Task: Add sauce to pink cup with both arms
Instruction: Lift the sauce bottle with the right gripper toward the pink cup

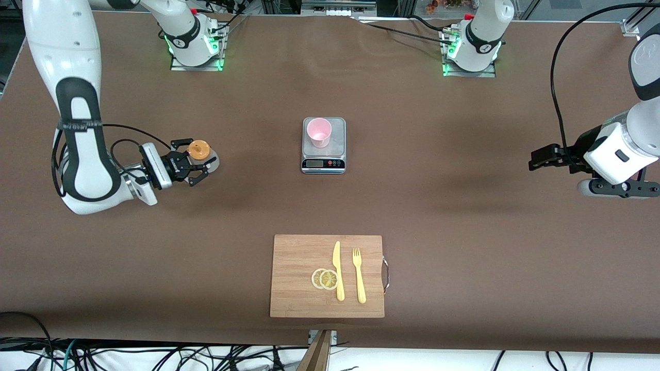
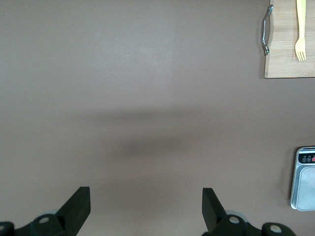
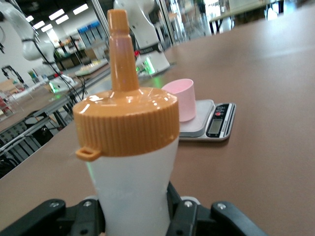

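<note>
- Front view: the right gripper [image 1: 198,164] is clamped on the sauce [image 1: 199,151], which is held upright above the table toward the right arm's end from the scale [image 1: 323,145]. The cup [image 1: 319,132] sits on the scale's platform, well apart from the bottle. The left gripper [image 1: 536,159] waits over bare table toward the left arm's end, farther from the scale.
- Left wrist view: its fingers [image 2: 78,205] stand wide apart, holding nothing; the scale's edge shows.
- Right wrist view: the bottle's nozzle [image 3: 119,51] points up, with the cup straight ahead of it, so the judged carry runs toward the scale.
</note>
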`<state>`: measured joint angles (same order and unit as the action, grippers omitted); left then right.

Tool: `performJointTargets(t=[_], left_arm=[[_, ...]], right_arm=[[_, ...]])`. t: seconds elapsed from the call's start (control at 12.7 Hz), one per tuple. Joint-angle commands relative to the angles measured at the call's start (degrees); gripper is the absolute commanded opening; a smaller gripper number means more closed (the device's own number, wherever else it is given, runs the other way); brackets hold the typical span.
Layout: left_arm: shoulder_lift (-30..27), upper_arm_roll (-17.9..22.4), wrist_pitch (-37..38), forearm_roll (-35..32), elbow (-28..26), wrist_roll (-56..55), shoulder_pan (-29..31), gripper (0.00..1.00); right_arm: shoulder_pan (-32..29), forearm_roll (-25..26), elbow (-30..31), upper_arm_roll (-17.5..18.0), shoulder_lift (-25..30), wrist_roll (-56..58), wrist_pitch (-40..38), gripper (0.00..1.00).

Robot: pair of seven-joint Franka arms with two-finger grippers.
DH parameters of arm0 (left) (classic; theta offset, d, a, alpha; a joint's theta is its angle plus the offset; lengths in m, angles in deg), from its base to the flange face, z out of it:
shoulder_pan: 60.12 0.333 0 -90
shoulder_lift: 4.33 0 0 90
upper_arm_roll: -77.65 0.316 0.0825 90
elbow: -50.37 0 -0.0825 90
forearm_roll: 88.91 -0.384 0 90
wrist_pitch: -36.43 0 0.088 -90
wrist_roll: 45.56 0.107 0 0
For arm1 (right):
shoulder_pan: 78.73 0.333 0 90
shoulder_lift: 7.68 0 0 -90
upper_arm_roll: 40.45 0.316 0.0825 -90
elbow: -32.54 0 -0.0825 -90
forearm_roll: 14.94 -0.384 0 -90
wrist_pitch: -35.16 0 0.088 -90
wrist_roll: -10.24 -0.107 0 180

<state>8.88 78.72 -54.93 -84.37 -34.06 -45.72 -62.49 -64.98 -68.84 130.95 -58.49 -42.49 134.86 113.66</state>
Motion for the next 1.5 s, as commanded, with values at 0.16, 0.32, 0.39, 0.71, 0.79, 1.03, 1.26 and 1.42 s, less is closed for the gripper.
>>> performJointTargets(t=[0.16,0.32,0.39,0.71,0.79,1.03,1.26,1.42], left_arm=[[1.47,0.17,1.36,-0.33,3.82,0.69,-0.18,1.0],[1.47,0.17,1.36,-0.33,3.83,0.78,-0.18,1.0],[1.47,0.17,1.36,-0.33,3.83,0.78,-0.18,1.0],[1.47,0.17,1.36,-0.33,3.83,0.69,-0.27,1.0],[1.47,0.17,1.36,-0.33,3.83,0.78,-0.27,1.0],[1.47,0.16,1.36,-0.33,3.83,0.78,-0.18,1.0],[1.47,0.16,1.36,-0.33,3.92,0.78,-0.27,1.0],[1.47,0.08,1.36,-0.24,3.83,0.78,-0.27,1.0]], right_arm=[[10.22,6.87,1.44,-0.5,7.04,-17.27,8.77,0.15],[15.49,11.07,1.52,-0.33,8.53,-25.44,13.68,0.15],[18.39,14.84,1.7,-0.33,9.15,-29.23,16.23,0.15],[25.18,22.15,2.14,-0.33,9.24,-37.25,21.43,0.15],[26.84,24.35,2.14,-0.42,9.59,-39.87,21.7,0.15],[29.92,31.91,2.67,-0.24,10.47,-47.43,22.85,0.15],[34.22,38.31,2.58,-0.24,11.0,-56.3,22.85,0.15],[37.04,44.12,2.58,-0.24,11.79,-62.47,22.85,0.15]])
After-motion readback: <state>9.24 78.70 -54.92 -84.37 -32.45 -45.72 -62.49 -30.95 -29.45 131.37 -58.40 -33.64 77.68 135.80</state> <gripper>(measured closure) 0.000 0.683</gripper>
